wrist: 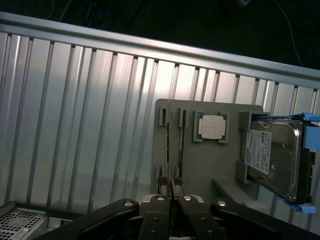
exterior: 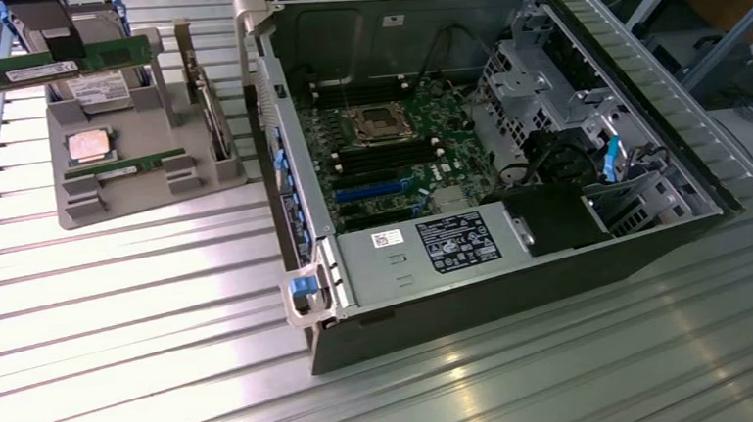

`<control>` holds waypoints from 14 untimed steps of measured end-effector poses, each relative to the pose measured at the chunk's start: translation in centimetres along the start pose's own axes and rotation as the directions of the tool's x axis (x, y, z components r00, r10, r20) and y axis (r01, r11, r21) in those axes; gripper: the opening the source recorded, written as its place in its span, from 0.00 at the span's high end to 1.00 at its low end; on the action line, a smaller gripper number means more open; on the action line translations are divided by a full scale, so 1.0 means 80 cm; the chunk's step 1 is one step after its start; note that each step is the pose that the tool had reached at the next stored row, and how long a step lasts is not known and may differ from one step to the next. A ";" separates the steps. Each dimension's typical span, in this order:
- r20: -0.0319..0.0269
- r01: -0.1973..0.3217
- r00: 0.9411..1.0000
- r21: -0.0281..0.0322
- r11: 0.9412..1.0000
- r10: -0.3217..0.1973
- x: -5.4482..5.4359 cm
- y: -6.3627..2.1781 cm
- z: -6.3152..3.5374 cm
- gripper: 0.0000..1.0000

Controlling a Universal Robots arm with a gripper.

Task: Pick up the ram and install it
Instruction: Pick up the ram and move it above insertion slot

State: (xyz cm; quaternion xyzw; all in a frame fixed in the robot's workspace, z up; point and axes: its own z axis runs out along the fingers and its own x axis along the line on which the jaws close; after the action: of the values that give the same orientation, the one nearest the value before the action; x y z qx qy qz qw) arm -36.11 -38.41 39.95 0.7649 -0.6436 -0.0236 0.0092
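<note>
1. Black jointed metal tool [exterior: 61,49], clenched on the upper edge of the ram [exterior: 105,57], a long, slim green circuit-board stick with a small white sticker.
2. The ram hangs just under the tool, above the grey moulded plastic tray [exterior: 140,198]. Its long axis is nearly level, running from the exterior view's left to its right.
3. In the tray lie a second, matching green stick [exterior: 132,167], a square silver processor chip [exterior: 89,145] and a shiny metal hard drive [wrist: 275,155].
4. The ribbed, glossy aluminium tabletop [exterior: 135,314] carries the tray.
5. An open dark computer case [exterior: 487,307] with a green motherboard [exterior: 387,161] stands on the exterior view's right.
</note>
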 end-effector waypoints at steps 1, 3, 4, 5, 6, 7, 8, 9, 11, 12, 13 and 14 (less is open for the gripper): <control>0.000 0.000 1.000 0.000 1.000 0.000 0.001 -0.004 0.000 0.87; 0.000 0.000 1.000 0.000 1.000 0.000 0.002 -0.009 0.000 0.87; 0.000 0.000 1.000 0.000 1.000 0.000 0.002 -0.011 0.000 0.87; 0.000 0.000 1.000 0.000 1.000 0.000 0.002 -0.013 0.000 0.87; 0.000 0.000 1.000 0.000 1.000 0.000 0.003 -0.015 0.000 0.87; 0.000 0.000 1.000 0.000 1.000 0.000 0.003 -0.016 -0.001 0.87; 0.000 0.000 1.000 0.000 1.000 0.000 0.003 -0.018 -0.001 0.87; 0.000 0.000 1.000 0.000 1.000 0.000 0.004 -0.023 -0.001 0.87; 0.000 0.000 1.000 0.000 1.000 0.000 0.005 -0.029 -0.001 0.87; 0.000 0.000 1.000 0.000 1.000 0.000 0.006 -0.032 -0.001 0.87; 0.000 0.000 1.000 0.000 1.000 0.000 0.006 -0.036 -0.002 0.87; 0.000 0.000 1.000 0.000 1.000 0.000 0.007 -0.038 -0.002 0.87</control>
State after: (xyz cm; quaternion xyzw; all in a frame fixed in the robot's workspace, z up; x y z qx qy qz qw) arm -33.03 -38.41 39.93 0.7649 -0.6437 -0.0235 0.0091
